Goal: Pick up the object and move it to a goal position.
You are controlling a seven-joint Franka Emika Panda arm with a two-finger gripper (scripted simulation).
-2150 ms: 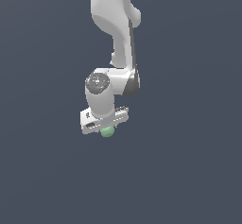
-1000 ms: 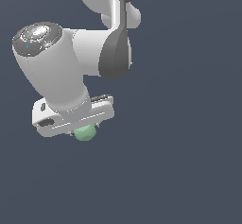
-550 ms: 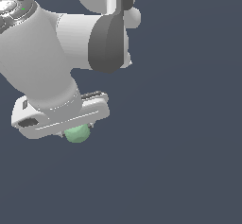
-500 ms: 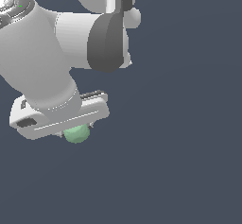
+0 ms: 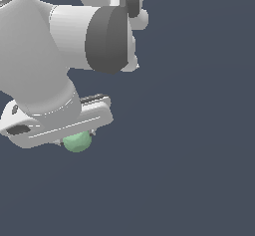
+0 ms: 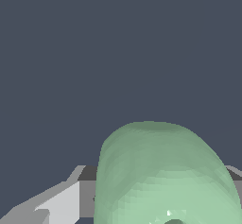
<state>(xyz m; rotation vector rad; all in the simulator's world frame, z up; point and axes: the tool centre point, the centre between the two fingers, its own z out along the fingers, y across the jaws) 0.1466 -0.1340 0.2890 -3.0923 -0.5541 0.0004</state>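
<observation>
The object [image 5: 76, 142] is a small pale mint-green rounded chunk. In the exterior view it pokes out just below the white gripper [image 5: 79, 138], held between its fingers. The gripper hangs from the big white arm that fills the exterior view's left. In the wrist view the object [image 6: 163, 176] is large and close, with a dimple near the frame's edge, and a grey finger [image 6: 56, 204] shows on each side of it. The gripper is shut on the object. The fingertips are mostly hidden by the hand body.
The background is a plain dark blue-grey in both views. The arm's white links and dark joint [image 5: 107, 38] take up the exterior view's upper left.
The arm has come much closer to the exterior camera and moved toward the exterior view's left, carrying the object with it. The grip has stayed the same.
</observation>
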